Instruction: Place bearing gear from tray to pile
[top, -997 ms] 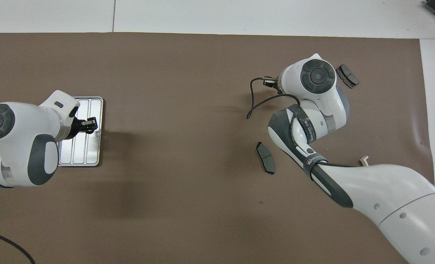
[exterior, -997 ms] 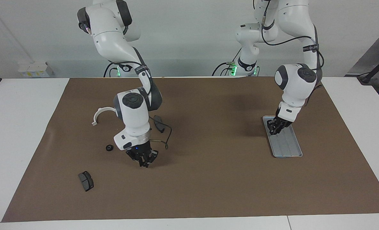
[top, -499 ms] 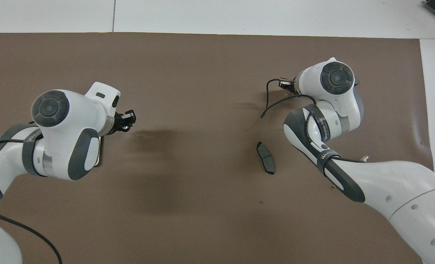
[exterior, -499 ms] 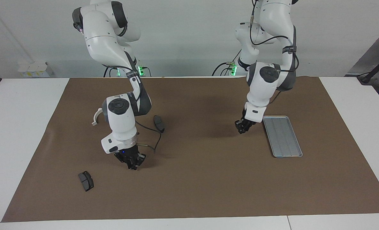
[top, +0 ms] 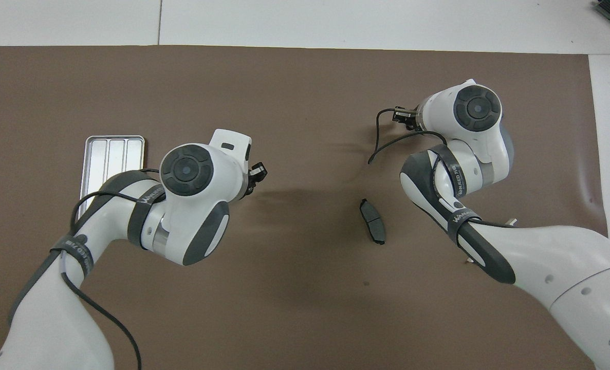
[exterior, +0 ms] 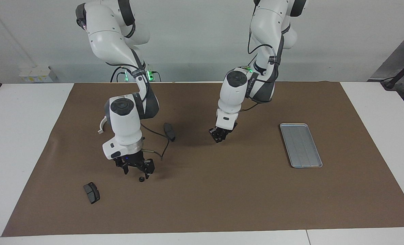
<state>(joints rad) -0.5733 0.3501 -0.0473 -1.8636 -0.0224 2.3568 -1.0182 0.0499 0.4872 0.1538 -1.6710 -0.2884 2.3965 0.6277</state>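
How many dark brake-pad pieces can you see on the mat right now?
2. One brake pad lies farther from the robots than the right gripper; the other brake pad lies nearer the robots, toward the table's middle. The arms may hide more.

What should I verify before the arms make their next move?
1. Right gripper open: ok.
2. Small black gear lying on the mat under it, free of the fingers: ok.
3. Gear is among the pile, near the dark pad: ok.
4. No part seen in the tray: ok.
5. Left gripper, over the middle of the mat, carries a part: cannot tell.
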